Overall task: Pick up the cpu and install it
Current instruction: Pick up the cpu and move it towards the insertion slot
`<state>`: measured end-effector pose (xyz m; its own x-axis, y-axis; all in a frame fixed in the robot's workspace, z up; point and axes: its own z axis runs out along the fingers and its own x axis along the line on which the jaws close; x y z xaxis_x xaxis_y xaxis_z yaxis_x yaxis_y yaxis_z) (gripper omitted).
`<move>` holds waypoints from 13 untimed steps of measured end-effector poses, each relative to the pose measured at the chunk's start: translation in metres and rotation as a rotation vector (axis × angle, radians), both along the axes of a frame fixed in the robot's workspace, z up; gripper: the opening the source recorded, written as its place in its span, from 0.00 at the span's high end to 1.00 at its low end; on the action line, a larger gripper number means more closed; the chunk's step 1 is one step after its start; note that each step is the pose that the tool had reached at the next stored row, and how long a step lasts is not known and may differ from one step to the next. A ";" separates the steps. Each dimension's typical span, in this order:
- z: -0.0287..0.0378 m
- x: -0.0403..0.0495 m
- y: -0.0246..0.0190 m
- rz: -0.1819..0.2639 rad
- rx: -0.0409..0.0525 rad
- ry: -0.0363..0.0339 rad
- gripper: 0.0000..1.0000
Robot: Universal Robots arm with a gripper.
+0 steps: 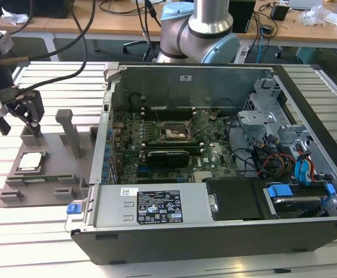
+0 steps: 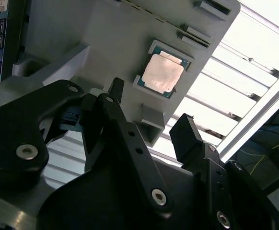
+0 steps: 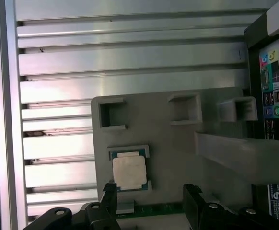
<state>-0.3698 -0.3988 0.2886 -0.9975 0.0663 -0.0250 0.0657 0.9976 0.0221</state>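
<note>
The cpu [image 3: 129, 171] lies flat, metal lid up, seated in a shallow recess of the grey fixture plate [image 3: 168, 143]. It is square, so no long axis can be told. The gripper [image 2: 149, 110] hangs above the plate near the cpu, not touching it, jaws spread and holding nothing. An upright post [image 1: 71, 132] stands on the plate near the cpu. The open computer case [image 1: 226, 231] sits just beside the plate and holds a motherboard with its socket frame [image 1: 177, 132].

Exterior view high, angled down over computer case [image 1: 215, 237], both wrist views close above grey tray [image 2: 110, 43] [image 3: 168, 153]
</note>
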 end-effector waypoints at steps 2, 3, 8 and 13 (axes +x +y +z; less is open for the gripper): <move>-0.0018 0.0000 0.0000 0.000 0.0001 0.0000 0.34; -0.0026 0.0000 0.0000 0.000 0.0000 0.0000 0.34; -0.0126 0.0000 0.0000 0.000 0.0000 0.0000 0.34; -0.0178 0.0000 0.0001 0.011 -0.0257 -0.0002 0.34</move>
<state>-0.3698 -0.3988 0.2708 -0.9982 0.0543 -0.0268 0.0544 0.9985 -0.0036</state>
